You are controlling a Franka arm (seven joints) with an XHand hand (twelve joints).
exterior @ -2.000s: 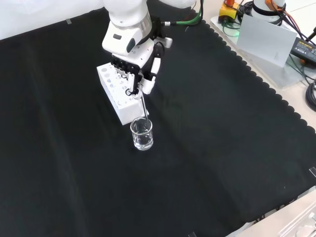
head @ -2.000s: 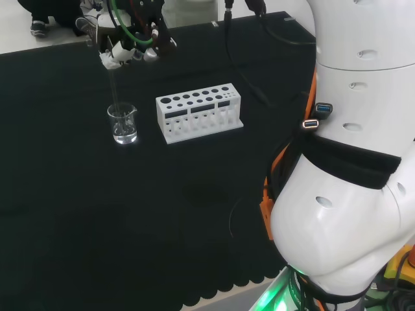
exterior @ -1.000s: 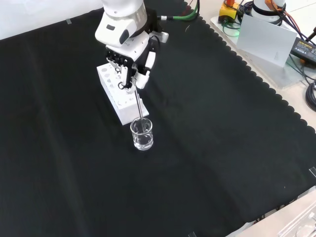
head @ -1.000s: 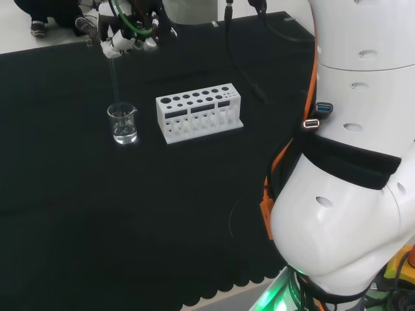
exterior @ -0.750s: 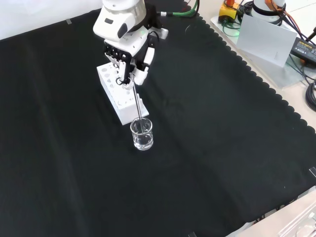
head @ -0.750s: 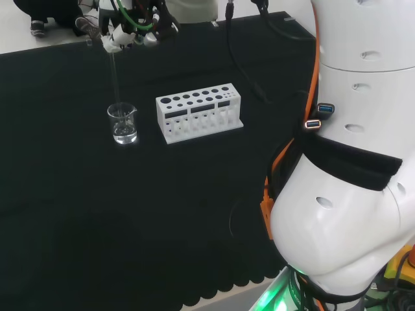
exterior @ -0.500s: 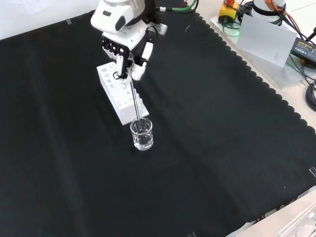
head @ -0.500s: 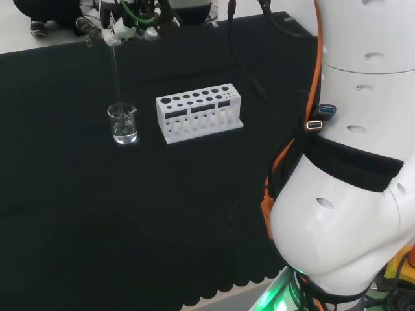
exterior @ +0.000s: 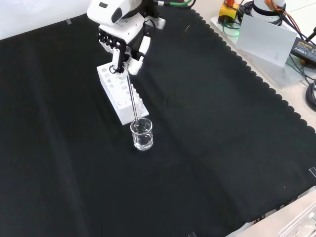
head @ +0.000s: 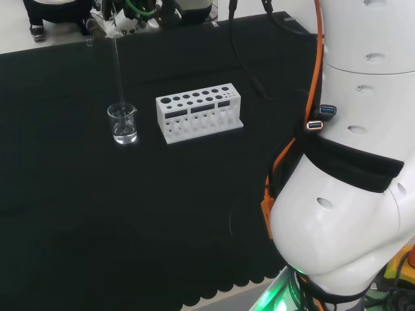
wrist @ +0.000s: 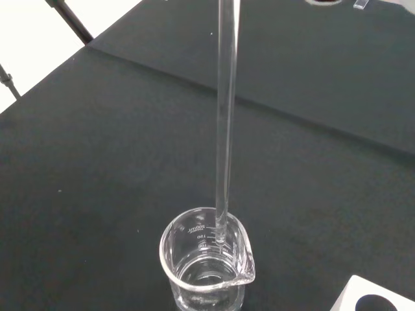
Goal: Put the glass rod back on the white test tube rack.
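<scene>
The hand [exterior: 123, 37] is shut on the top of a clear glass rod [exterior: 130, 94], which hangs nearly upright. In the head view the hand [head: 123, 19] is at the top edge, with the glass rod [head: 118, 68] below it. The rod's lower tip is at the rim of a small glass beaker [exterior: 142, 134] holding a little clear liquid. The wrist view has the rod [wrist: 225, 129] ending just inside the mouth of the beaker [wrist: 206, 262]. The white test tube rack [head: 198, 112] stands to the right of the beaker [head: 122, 123] in the head view. In the front view the rack [exterior: 118, 94] lies just below the hand.
The arm's big white links [head: 350, 155] stand at the right of the head view. Beyond the cloth's scalloped edge [exterior: 256, 79] at the front view's right lie a grey plate [exterior: 264, 34] and cables. Black cloth spreads wide around the beaker and rack.
The hand has risen steadily with the rod. The rod's tip has come up from deep in the beaker to about its rim. Beaker and rack have not moved.
</scene>
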